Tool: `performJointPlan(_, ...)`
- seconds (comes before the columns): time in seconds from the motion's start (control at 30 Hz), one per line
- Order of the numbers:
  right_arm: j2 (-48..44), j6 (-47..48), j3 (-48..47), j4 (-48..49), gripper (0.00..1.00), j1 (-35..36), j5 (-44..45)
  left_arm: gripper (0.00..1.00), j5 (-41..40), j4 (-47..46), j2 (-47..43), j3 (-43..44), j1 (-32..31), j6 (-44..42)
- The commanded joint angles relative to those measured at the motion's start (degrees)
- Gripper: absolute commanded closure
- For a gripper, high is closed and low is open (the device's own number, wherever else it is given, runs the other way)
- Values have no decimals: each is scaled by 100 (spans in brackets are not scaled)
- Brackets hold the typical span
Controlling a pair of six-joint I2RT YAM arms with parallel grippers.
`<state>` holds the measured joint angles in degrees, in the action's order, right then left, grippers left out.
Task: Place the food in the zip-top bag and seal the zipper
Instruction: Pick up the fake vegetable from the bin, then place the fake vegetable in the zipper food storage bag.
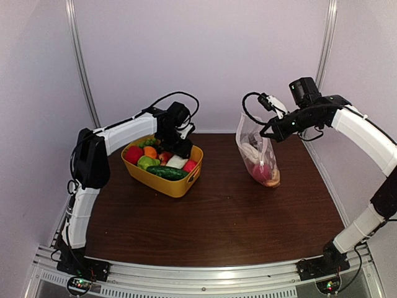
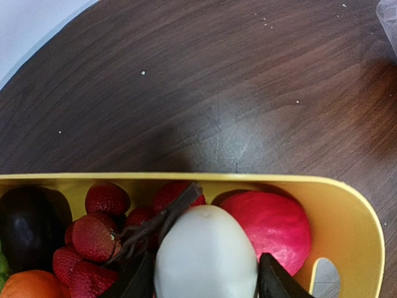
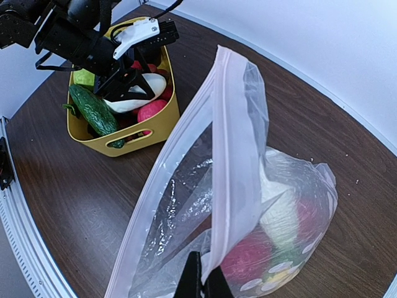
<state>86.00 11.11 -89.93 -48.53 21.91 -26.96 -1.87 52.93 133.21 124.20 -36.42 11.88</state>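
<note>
The yellow tub (image 1: pixel 158 181) holds the food: a dark green cucumber (image 1: pixel 166 172), red, orange and green pieces, and a white egg-shaped piece (image 1: pixel 177 161). My left gripper (image 1: pixel 177 149) is down in the tub, its fingers closed on either side of the white piece (image 2: pixel 205 254), next to a pink-red piece (image 2: pixel 270 226) and strawberries (image 2: pixel 93 236). My right gripper (image 1: pixel 268 131) is shut on the zipper strip (image 3: pixel 232 155) and holds the zip-top bag (image 1: pixel 260 158) upright with its mouth open. Red and white pieces (image 3: pixel 248 261) lie in the bag's bottom.
The tub (image 3: pixel 133 133) stands at the back left of the brown table (image 1: pixel 223 217), the bag at the back right. White walls close off the back and sides. A metal rail (image 1: pixel 198 279) runs along the near edge.
</note>
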Motion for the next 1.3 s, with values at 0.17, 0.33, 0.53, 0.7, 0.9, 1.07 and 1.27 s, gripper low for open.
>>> performJointPlan(0.17,-104,-19,98,39,100,64,96,64,187,345,29,642,65,63)
performJointPlan(0.33,-117,-6,123,54,100,65,121,64,183,344,-507,796,65,233)
performJointPlan(0.53,-71,-23,118,82,100,68,152,64,459,-820,-1493,38,48,319)
performJointPlan(0.7,-65,-45,86,52,100,79,166,65,692,-2128,-2168,-992,22,389)
performJointPlan(0.9,-13,-58,-156,-124,100,139,246,67,1439,-4184,-2978,-2433,-274,812)
performJointPlan(1.07,152,-146,-426,-267,100,237,243,71,1444,-7285,-3772,-3974,-1089,1150)
performJointPlan(1.27,264,-263,-580,-335,100,285,190,76,1276,-9479,-3738,-4600,-1614,1986)
